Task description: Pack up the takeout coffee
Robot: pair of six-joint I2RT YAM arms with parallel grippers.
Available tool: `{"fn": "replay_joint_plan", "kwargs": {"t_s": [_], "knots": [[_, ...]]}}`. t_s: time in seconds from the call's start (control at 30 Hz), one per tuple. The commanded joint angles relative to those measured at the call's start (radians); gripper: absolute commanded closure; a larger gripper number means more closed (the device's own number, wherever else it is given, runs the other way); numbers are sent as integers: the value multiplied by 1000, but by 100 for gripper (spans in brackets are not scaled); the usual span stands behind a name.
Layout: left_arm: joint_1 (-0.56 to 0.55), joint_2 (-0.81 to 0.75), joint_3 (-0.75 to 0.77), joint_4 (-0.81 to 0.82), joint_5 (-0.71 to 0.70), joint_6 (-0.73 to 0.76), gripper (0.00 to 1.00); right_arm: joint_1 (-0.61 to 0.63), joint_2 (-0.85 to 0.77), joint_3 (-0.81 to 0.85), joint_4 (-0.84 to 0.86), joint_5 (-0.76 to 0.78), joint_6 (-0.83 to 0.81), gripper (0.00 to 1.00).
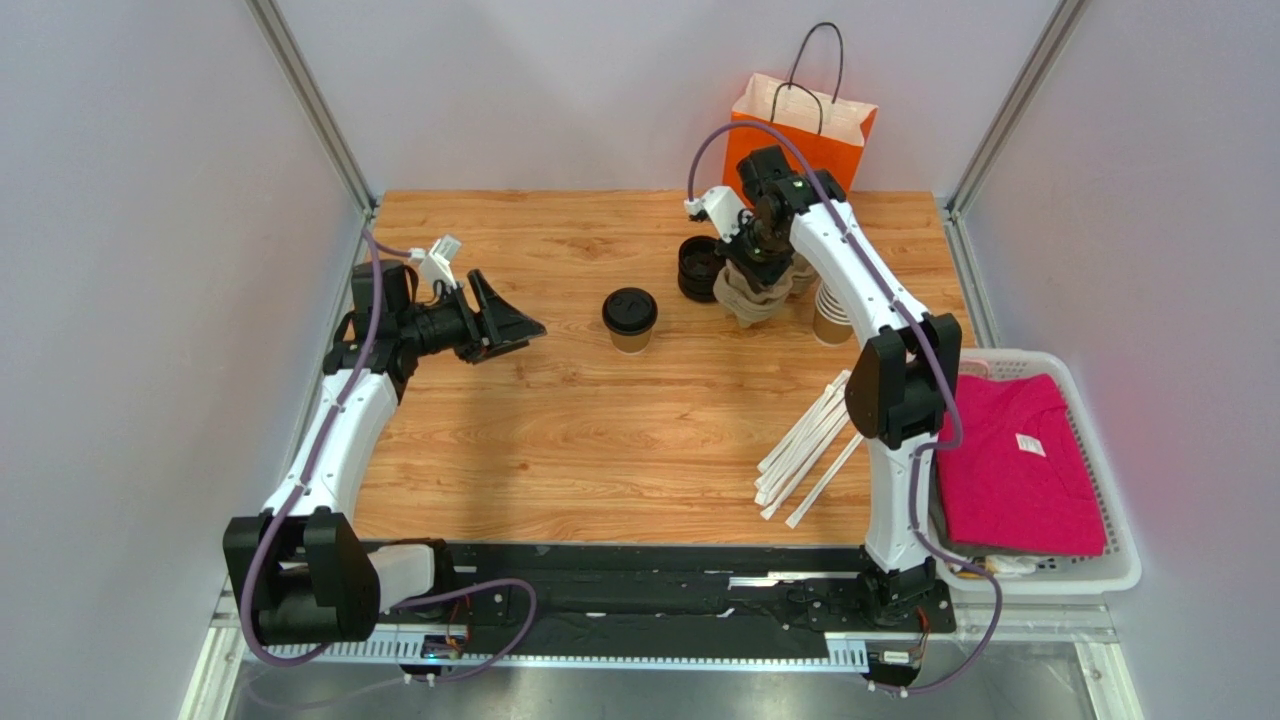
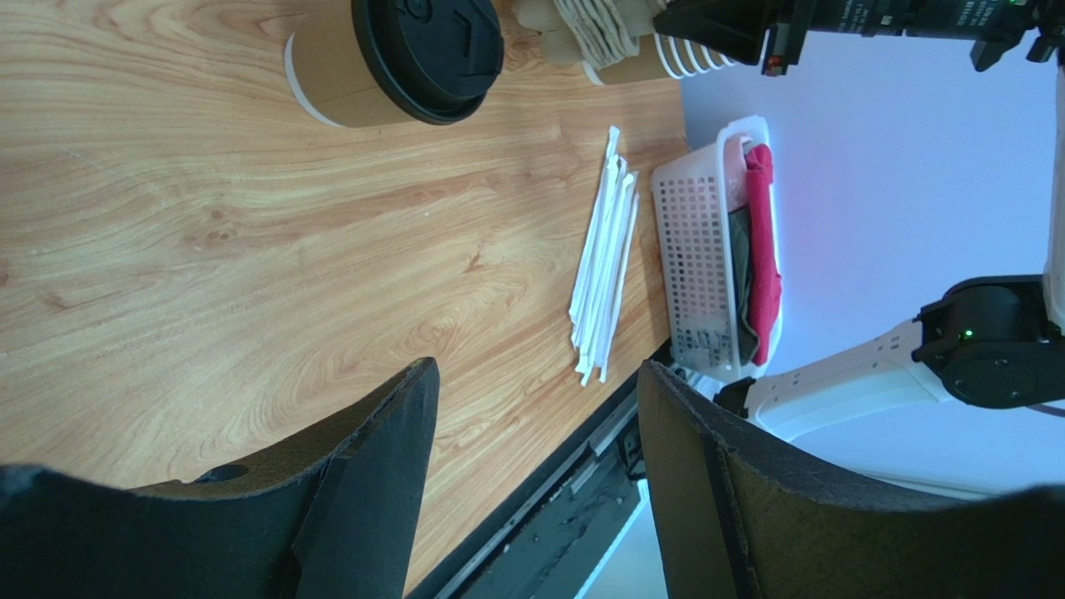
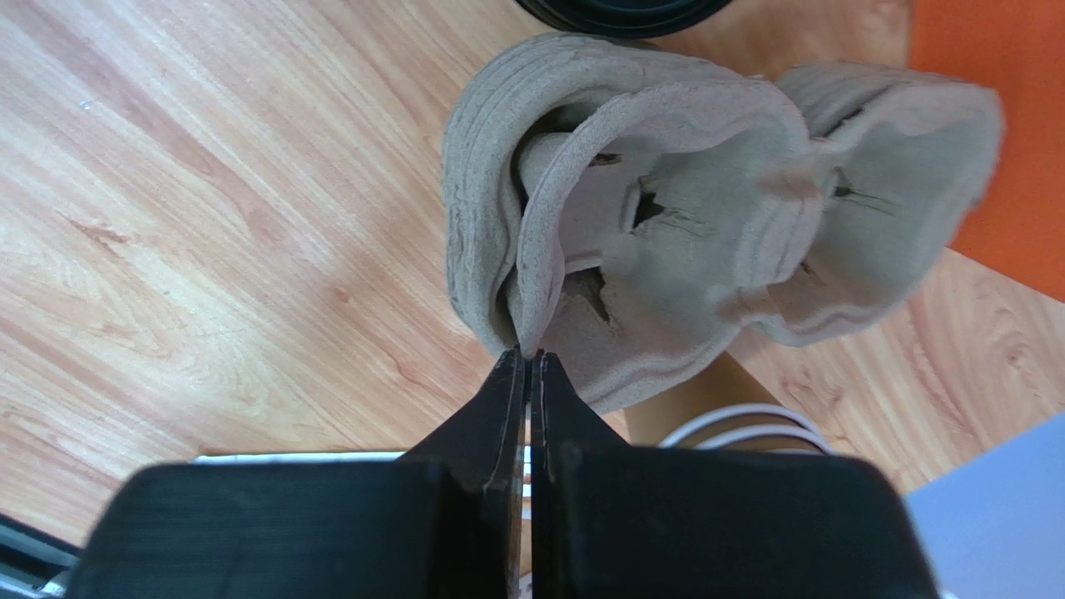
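The takeout coffee (image 1: 630, 318), a tan cup with a black lid, stands upright mid-table; it also shows at the top of the left wrist view (image 2: 398, 60). My left gripper (image 1: 519, 323) is open and empty, hovering left of the cup with a gap between them (image 2: 538, 412). My right gripper (image 1: 756, 258) is shut on the rim of a beige pulp cup carrier (image 3: 675, 212), the top one of a stack (image 1: 751, 296) at the back right. An orange paper bag (image 1: 796, 123) stands behind it.
A stack of black lids (image 1: 699, 267) sits left of the carriers. A stack of lidless cups (image 1: 831, 311) is to their right. Several white straws (image 1: 807, 446) lie front right. A white basket (image 1: 1104, 563) with pink cloth stands off the table's right edge.
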Motion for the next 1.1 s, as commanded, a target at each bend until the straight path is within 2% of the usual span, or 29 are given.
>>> {"fn": "replay_joint_plan", "kwargs": {"t_s": [0.0,0.23,0.43,0.73,0.87,1.07], "knots": [[8,2,1,28,22,-12,32,11,-79,49,62,44,-29,100],[6,6,1,28,20,-10,32,37,-99,-2,120,78,-52,100],[8,9,1,22,17,-4,32,100,-185,-163,268,242,-124,100],[8,12,4,25,22,-3,32,160,-246,-275,328,370,-169,100],[8,14,7,22,22,-1,32,193,-306,-385,405,453,-231,100],[8,11,10,16,20,5,32,242,-403,-648,565,544,-303,100]]}}
